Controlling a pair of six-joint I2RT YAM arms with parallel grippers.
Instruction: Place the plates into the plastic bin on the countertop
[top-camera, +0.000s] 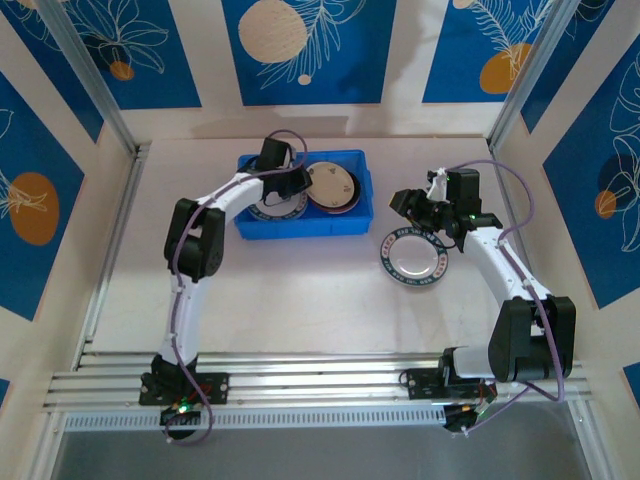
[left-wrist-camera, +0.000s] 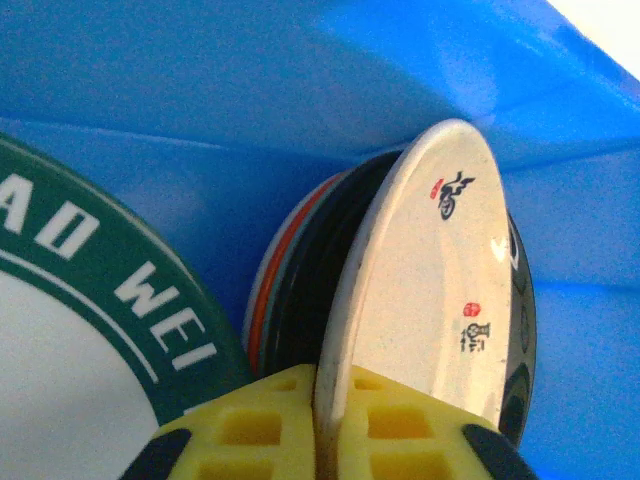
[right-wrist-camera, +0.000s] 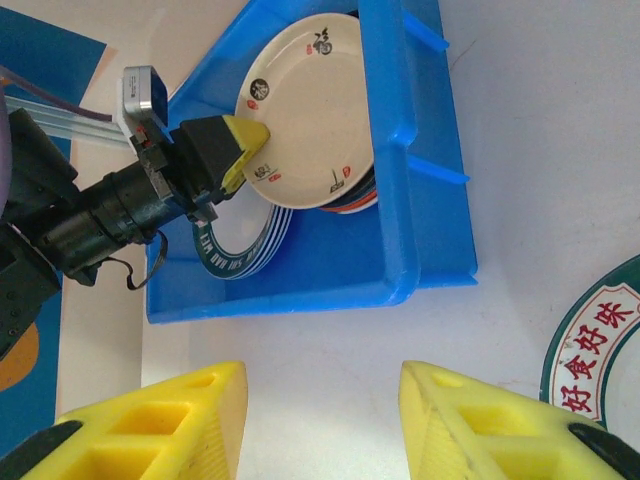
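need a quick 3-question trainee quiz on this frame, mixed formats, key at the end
1. True or false: the right arm's jaws are closed on a plate.
2. What do the left arm's jaws pinch? A) the rim of the cream plate B) a cup C) nothing
3. How many plates lie on the countertop outside the blue bin?

Key:
1. False; they stand open, holding nothing.
2. A.
3. One, the green-rimmed plate near the right arm.
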